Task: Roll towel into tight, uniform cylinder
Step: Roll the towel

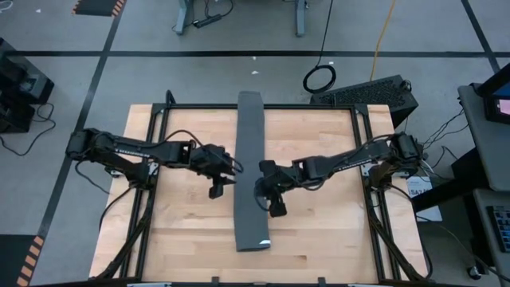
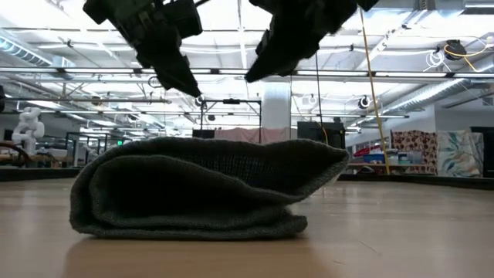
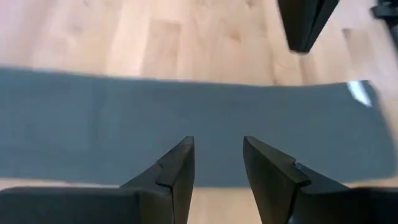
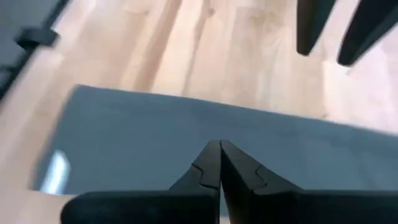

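Note:
The dark grey towel (image 1: 250,171) lies folded into a long narrow strip down the middle of the table. Its far end (image 1: 251,97) reaches past the table's far edge. Its near end, with a small white tag (image 1: 264,241), lies flat on the wood. The low view shows that near end as a stack of several layers (image 2: 204,193). My left gripper (image 1: 223,178) is open, beside the strip's left edge and above it (image 3: 217,165). My right gripper (image 1: 263,197) is shut, over the strip's right edge (image 4: 219,165). In the low view both grippers (image 2: 181,77) (image 2: 262,69) hang clear above the towel.
The wooden table (image 1: 175,231) has bare surface on both sides of the strip. A black frame (image 1: 362,127) runs around the table's edges. Black equipment (image 1: 374,92) and cables stand on the floor beyond the far right corner.

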### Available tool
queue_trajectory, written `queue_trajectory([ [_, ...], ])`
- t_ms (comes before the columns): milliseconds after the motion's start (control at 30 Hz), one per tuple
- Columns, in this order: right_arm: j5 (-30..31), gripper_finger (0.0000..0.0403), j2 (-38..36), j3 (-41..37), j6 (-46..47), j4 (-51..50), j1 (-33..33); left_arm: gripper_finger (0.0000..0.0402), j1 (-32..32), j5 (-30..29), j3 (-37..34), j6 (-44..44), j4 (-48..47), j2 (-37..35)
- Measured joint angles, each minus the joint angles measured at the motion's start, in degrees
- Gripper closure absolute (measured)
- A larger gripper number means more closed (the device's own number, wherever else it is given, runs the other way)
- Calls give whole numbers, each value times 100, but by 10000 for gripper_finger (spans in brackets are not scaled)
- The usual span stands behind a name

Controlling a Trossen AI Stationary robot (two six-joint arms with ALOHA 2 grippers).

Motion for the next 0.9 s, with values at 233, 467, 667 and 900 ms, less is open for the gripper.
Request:
queue_trajectory([
  [233, 498, 403, 0, -348, -453, 117, -204, 260, -399, -960, 0, 528, 491, 0],
  [467, 742, 403, 0, -972, 396, 778, -38, 260, -1382, -1589, 0, 253, 1017, 95],
  [667, 734, 403, 11, -2150, 1066, 2727, 658, 260, -2385, -2553, 4, -389, 2043, 570],
  [900, 1567, 403, 188, -2432, 1735, 3775, 1259, 261, -2595, -3114, 7, -1157, 2060, 1430],
])
